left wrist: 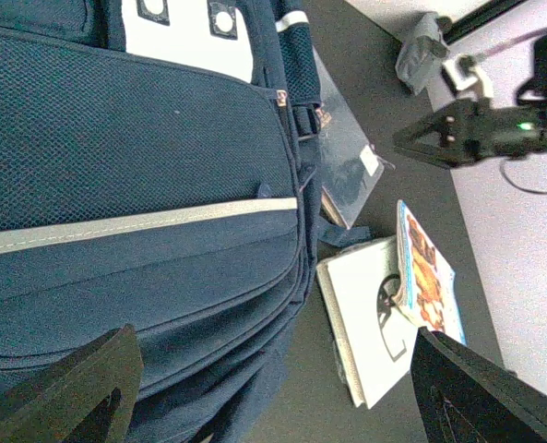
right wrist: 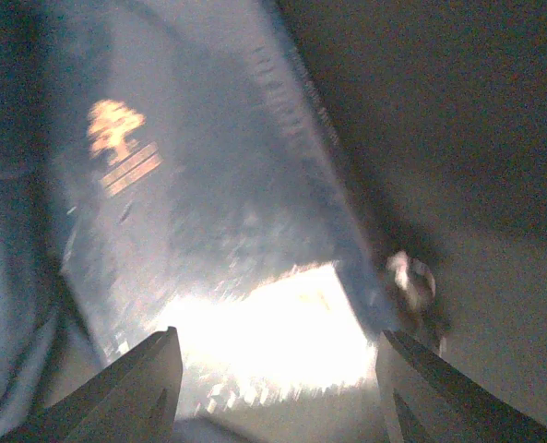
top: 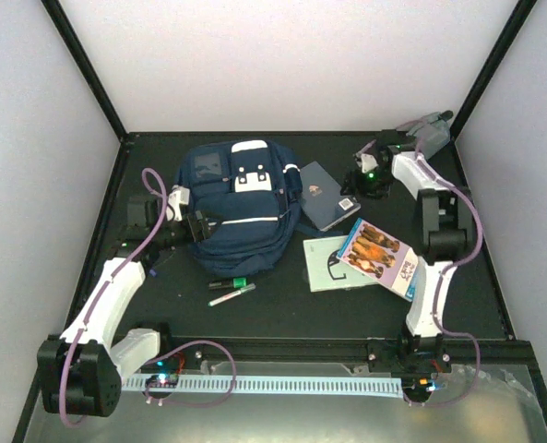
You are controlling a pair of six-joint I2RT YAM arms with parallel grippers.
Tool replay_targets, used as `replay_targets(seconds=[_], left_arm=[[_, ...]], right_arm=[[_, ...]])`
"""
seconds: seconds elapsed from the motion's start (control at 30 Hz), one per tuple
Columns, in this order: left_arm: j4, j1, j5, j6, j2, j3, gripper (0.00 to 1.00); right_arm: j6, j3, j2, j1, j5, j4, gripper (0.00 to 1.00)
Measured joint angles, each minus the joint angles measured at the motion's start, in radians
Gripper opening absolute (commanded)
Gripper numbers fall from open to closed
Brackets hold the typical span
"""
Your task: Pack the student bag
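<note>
Jaws of the left gripper (top: 204, 226) are seen spread wide and empty, held over the left side of a large navy blue fabric backpack with thin white stripes (top: 238, 208). Whether the fabric is touched cannot be told. The backpack is laid flat on the black bench (top: 282, 318), left of centre, with its white buckle patch (top: 250, 177) turned toward the far wall. Across the bench, the jaws of the right gripper (top: 367, 183) are also parted, with nothing gripped. They are poised just above the right corner of a slate-blue hardcover book (top: 324, 197), on whose cover a small gold emblem (right wrist: 116, 138) and a white corner label (right wrist: 273, 337) are picked out in the right wrist view. That book is set just beside the backpack's right side, one edge close against the fabric. Nearer the arms, a thin white booklet printed with a dark line figure (top: 327, 266) is laid flat, and its right part is overlapped by a glossy blue-edged paperback with brown animals pictured on the cover (top: 379, 251). Two pens are laid in front of the backpack, near its lower edge: a black marker with a green band (top: 229, 282) and, just beside it, a silver-white marker with a green tip (top: 232, 295).
</note>
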Motion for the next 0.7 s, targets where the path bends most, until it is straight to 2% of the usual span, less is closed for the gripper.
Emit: replay_targets(seconds=[0.13,0.27,0.33,0.43,0.7], left_arm=[[0.000,0.000,0.000,0.000,-0.003,0.000,0.83],[0.001,-0.004,0.000,0.000,-0.003,0.000,0.83],[0.002,-0.005,0.000,0.000,-0.003,0.000,0.83],[0.003,-0.005,0.000,0.000,-0.003,0.000,0.83],[0.004,-0.005,0.000,-0.001,-0.001,0.000,0.84]], right_arm=[[0.042,-0.071,-0.174,0.012,0.113,0.013,0.71],[0.125,0.021,-0.208,-0.002,0.330,0.063,0.86],[0.167,0.108,-0.173,-0.015,0.430,0.085,0.88],[0.230,0.239,-0.087,-0.037,0.539,0.115,0.99],[0.354,0.525,0.173,-0.086,0.718,0.158,1.00]])
